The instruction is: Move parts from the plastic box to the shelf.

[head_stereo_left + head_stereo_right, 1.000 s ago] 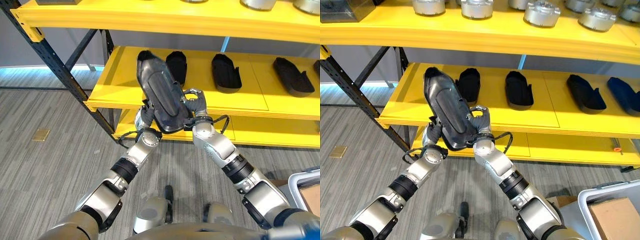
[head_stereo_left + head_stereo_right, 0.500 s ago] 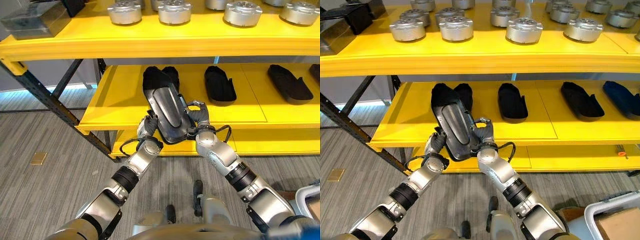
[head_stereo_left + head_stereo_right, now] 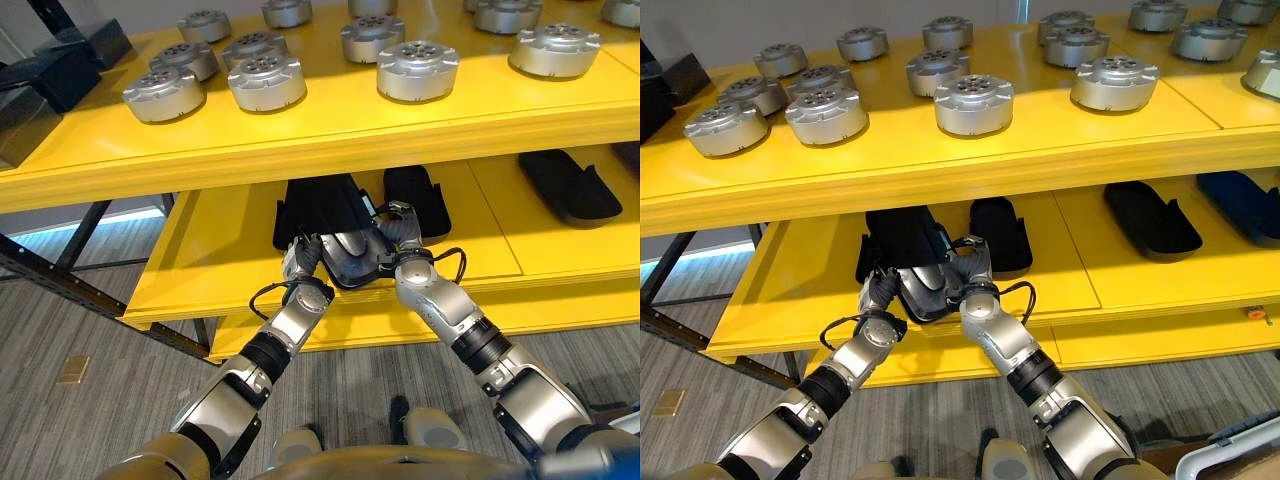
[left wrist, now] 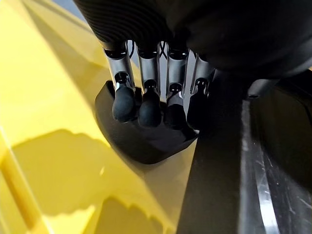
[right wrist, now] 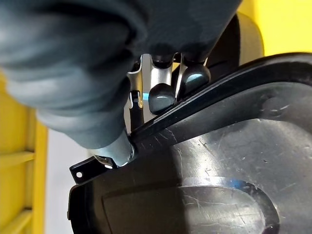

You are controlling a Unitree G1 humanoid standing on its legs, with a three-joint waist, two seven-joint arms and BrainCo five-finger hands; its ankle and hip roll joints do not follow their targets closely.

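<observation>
Black moulded part (image 3: pixel 340 235), long and shell-shaped, is held between both hands over the front of the middle shelf board (image 3: pixel 210 265), its far end already tucked in under the upper shelf (image 3: pixel 300 130). The left hand (image 3: pixel 303 258) is curled round the part's near left rim, its dark-tipped fingers (image 4: pixel 146 105) wrapped over the edge, and the right hand (image 3: pixel 402 232) is clamped on the near right rim, fingers (image 5: pixel 163 95) hooked over the lip. Just to the right of the held part lies a placed black part (image 3: pixel 418 198), and another black part (image 3: pixel 570 185) lies well to the right of that. Round metal discs (image 3: pixel 418 70) are ranged on the upper shelf. The placing step is judged to be in hand: the part is to be lowered flat onto the board beside its neighbour, clear of it, before both grasps are released.
</observation>
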